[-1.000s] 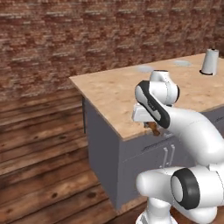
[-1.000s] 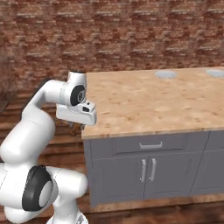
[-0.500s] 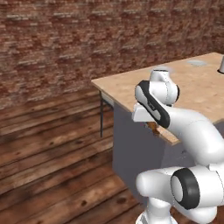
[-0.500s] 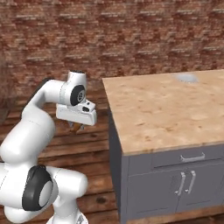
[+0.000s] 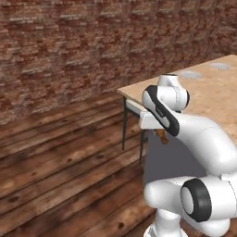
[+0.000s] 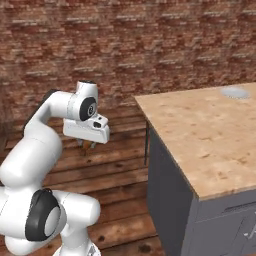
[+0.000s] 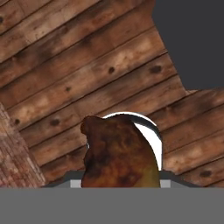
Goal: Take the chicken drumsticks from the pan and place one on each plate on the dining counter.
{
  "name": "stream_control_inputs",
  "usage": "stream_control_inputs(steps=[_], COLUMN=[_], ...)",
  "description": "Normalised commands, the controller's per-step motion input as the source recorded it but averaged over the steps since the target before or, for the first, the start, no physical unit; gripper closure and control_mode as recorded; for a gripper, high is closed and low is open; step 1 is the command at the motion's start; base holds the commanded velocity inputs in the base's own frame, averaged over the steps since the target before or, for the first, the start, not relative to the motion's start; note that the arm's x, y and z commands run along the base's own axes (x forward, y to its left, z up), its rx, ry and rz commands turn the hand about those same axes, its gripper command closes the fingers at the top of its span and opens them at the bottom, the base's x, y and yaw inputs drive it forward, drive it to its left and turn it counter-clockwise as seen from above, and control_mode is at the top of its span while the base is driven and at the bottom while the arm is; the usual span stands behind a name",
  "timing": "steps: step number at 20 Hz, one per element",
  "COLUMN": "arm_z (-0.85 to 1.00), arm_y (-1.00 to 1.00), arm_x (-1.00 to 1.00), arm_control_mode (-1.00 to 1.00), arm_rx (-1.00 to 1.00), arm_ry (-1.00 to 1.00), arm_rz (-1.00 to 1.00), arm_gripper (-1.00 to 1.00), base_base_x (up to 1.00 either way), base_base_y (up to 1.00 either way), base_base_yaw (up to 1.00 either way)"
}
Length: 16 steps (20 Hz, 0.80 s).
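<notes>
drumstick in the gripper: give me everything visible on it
The drumstick is reddish-brown with darker mottling and an orange-yellow tinge low down, its surface lumpy like cooked skin. In the hand view its narrower, knobbed bone end points away from the camera; the fat end is between the fingers. It sits in the gripper, carried in the air above the wooden floor, beside the dining counter and not over it. From the base views just a small brown-orange bit pokes out below the hand. Nothing else touches it.
</notes>
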Motion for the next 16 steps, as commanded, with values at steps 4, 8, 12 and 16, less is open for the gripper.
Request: stream_control_inputs(steps=[4, 8, 12, 16], arm_z=[0.00, 0.00, 0.00, 0.00], arm_y=[0.00, 0.00, 0.00, 0.00], arm_x=[0.00, 0.00, 0.00, 0.00], arm_control_mode=[1.00, 1.00, 1.00, 1.00], arm_rx=[0.00, 0.00, 0.00, 0.00], arm_ry=[0.00, 0.00, 0.00, 0.00], arm_rz=[0.00, 0.00, 0.00, 0.00], arm_gripper=[1.00, 1.00, 1.00, 1.00], base_base_x=[0.57, 0.61, 0.61, 0.57], base_base_y=[0.82, 0.75, 0.73, 0.78], base_base_yaw=[-0.41, -0.48, -0.49, -0.45])
